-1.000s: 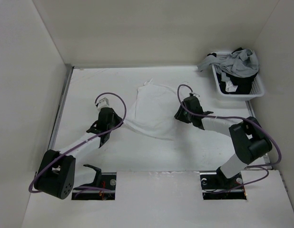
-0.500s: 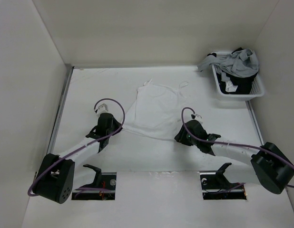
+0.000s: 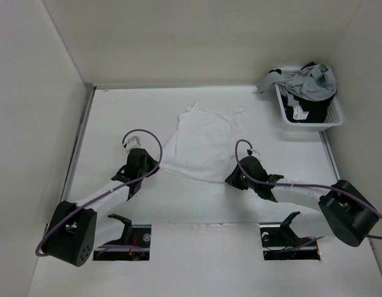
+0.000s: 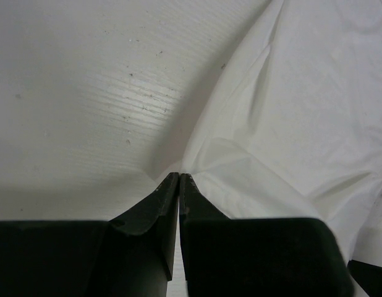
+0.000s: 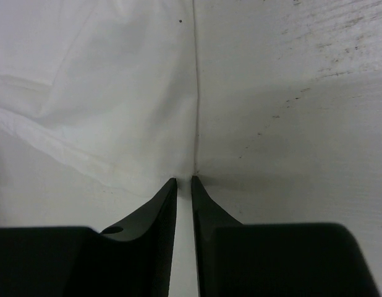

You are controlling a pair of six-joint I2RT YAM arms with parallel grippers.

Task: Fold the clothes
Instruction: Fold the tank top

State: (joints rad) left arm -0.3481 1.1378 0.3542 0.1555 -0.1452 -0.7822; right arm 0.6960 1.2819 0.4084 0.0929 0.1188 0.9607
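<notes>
With both grippers, left (image 4: pixel 179 175) and right (image 5: pixel 184 180), pinched on the top's (image 3: pixel 206 139) hem corners, lift evenly, keeping the hem taut.

Both arms reach low; left gripper (image 4: pixel 179 176) and right gripper (image 5: pixel 183 180) pinched closed.

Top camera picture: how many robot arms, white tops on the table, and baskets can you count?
Robot arms: 2, the left gripper and the right gripper, both at the top's bottom corners
White tops spread on the table: 1, the white top
Baskets: 1, the basket with a heap of grey and dark clothes
Total: 4
</notes>
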